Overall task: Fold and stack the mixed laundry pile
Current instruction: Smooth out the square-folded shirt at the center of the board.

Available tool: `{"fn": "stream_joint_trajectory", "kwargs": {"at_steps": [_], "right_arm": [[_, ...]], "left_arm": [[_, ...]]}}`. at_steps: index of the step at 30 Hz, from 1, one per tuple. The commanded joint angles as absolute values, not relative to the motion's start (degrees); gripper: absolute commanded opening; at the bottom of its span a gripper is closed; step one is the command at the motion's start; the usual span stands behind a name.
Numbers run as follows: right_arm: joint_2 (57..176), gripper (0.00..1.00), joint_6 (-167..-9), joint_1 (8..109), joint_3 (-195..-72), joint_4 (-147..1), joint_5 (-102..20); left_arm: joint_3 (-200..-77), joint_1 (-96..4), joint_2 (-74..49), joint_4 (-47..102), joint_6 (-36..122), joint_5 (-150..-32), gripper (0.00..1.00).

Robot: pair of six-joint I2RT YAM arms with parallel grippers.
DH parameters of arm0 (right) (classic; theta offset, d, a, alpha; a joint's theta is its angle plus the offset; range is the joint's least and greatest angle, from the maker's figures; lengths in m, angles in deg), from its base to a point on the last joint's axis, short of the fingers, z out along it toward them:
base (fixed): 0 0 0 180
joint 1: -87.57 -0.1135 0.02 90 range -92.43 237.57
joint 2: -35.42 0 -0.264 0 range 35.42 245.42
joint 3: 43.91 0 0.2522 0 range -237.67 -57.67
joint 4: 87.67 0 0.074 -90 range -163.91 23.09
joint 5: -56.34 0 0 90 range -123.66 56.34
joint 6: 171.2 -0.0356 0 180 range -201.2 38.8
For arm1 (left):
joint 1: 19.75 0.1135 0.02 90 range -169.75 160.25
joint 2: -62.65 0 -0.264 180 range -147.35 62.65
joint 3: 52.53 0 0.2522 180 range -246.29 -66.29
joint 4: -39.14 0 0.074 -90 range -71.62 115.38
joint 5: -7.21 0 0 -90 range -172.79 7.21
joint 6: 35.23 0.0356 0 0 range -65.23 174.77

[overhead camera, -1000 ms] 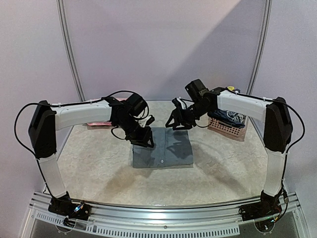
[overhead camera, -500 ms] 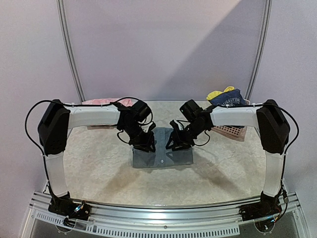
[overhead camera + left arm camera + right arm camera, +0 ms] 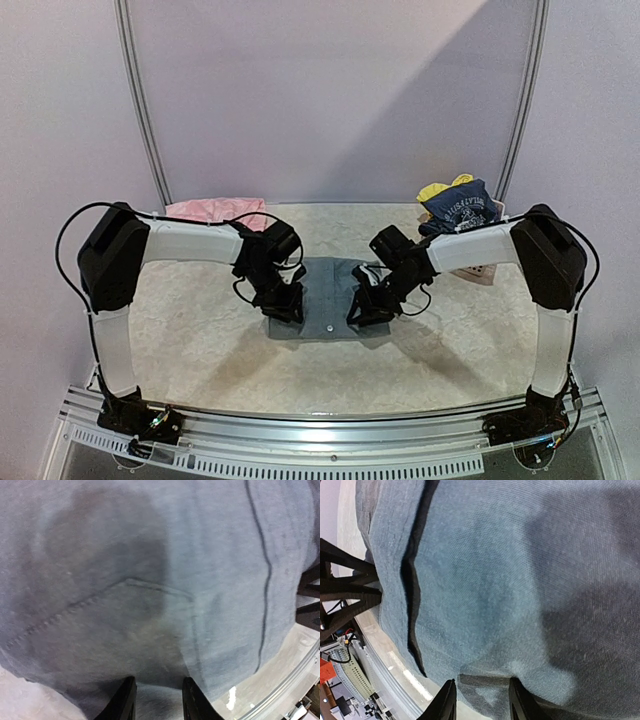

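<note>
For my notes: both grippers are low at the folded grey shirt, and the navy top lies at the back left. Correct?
Not quite: the top external view shows the navy top at the back right, not left. The rest holds.

We take this for a robotics lab cell rather than a home. In the top view, a plain lilac backdrop [image 3: 330, 100] fills the upper frame, edged by bent metal poles [image 3: 140, 110]. Along the bottom edge runs a slotted aluminium rail [image 3: 330, 445], with the left arm [image 3: 190, 240] and the right arm [image 3: 480, 245] bolted at its ends. The marbled tabletop [image 3: 200, 340] carries a grey shirt [image 3: 330, 290] laid flat like a test prop. At the lower left of the right wrist view we see exposed wiring [image 3: 332, 650].
</note>
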State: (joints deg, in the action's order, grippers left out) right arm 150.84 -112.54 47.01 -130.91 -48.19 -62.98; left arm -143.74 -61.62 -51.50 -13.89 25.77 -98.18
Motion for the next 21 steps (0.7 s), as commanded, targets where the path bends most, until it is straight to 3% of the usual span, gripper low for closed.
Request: {"fn": "stream_joint_trajectory", "kwargs": {"at_steps": [1, 12, 21], "right_arm": [[148.7, 0.37, -111.0, 47.2, -126.2, -44.0, -57.1], [139.1, 0.38, -111.1, 47.2, -125.2, -36.4, -53.2], [135.3, 0.41, -108.9, 47.3, -140.2, -23.3, -49.3]], "left_arm": [[-141.6, -61.0, -51.8, -13.5, 27.1, -96.2, 0.31], [-135.0, -61.1, -46.4, -12.6, 27.6, -93.3, 0.30], [-142.7, -61.5, -38.3, -20.1, 29.8, -90.1, 0.33]]}}
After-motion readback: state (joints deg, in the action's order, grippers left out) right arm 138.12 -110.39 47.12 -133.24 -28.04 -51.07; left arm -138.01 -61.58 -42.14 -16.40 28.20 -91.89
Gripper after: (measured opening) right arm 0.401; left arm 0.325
